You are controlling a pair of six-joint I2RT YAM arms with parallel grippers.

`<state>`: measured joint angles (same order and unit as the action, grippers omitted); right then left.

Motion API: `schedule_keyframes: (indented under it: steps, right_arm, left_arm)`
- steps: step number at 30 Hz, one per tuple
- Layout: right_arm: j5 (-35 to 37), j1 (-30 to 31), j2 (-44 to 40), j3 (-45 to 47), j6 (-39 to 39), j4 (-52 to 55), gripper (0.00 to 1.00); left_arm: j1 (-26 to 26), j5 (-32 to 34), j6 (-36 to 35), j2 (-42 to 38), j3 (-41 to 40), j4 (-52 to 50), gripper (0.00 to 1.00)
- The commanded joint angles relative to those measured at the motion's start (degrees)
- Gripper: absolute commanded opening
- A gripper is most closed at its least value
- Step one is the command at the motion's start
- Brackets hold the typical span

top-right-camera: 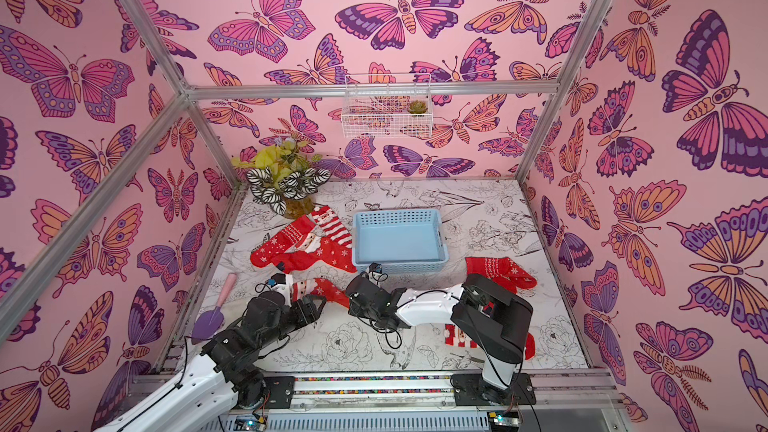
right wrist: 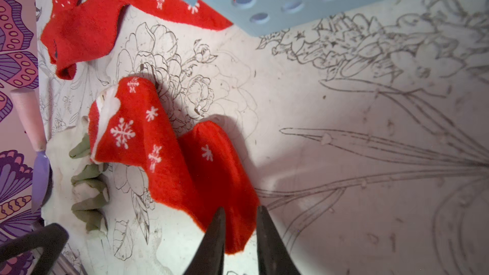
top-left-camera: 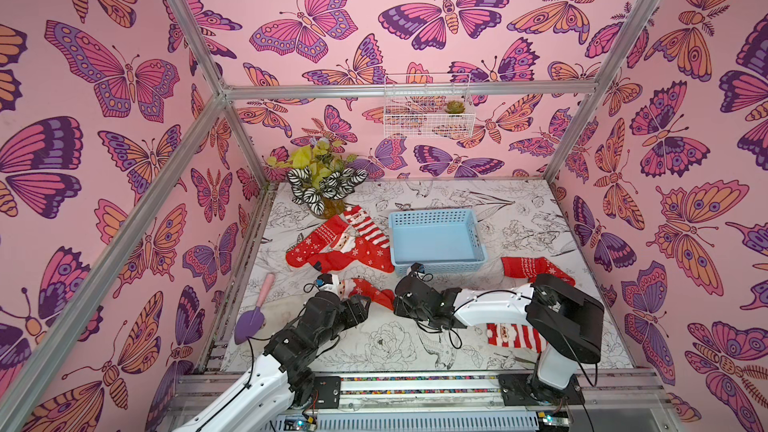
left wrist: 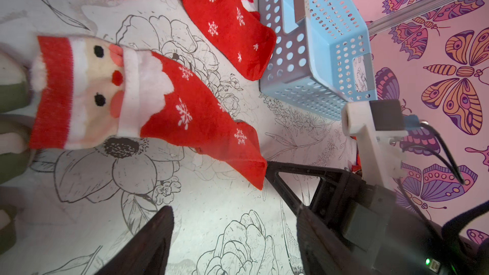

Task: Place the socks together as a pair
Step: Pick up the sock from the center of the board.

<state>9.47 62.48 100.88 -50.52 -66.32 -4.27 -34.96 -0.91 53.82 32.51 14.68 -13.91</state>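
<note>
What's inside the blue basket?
Nothing that I can see. In both top views the blue basket shows only its bare blue floor. Its near wall covers a thin strip of floor right behind it, so I cannot tell about that bit.

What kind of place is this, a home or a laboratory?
Probably a staged robot test cell: aluminium frame, butterfly-printed walls, left arm and right arm mounted on a rail.

White arms (top-left-camera: 490, 301), black joints (top-left-camera: 328, 317), cables (left wrist: 448, 154).
</note>
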Motion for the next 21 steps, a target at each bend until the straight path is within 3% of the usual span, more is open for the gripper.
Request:
schedule_keyframes:
  steps: [1,15,20,21]
  right_arm:
    - [1.1,0.5,1.4,-1.1,-1.8,-0.2,0.25]
    - [1.3,0.9,2.5,-1.0,-2.2,1.1,0.25]
    - [0.9,1.1,3.2,-1.2,-2.2,0.8,0.2]
    - [1.0,1.1,3.0,-1.2,-2.1,0.8,0.14]
  left_arm:
    - [-0.4,-0.5,0.1,0.3,-0.7,-1.2,0.67]
    - [-0.3,-1.6,-0.6,3.8,-0.2,-1.2,0.63]
    - [-0.4,-1.6,-0.5,3.6,-0.2,-1.2,0.62]
    - [-0.4,-1.6,-0.6,3.6,-0.1,-1.2,0.62]
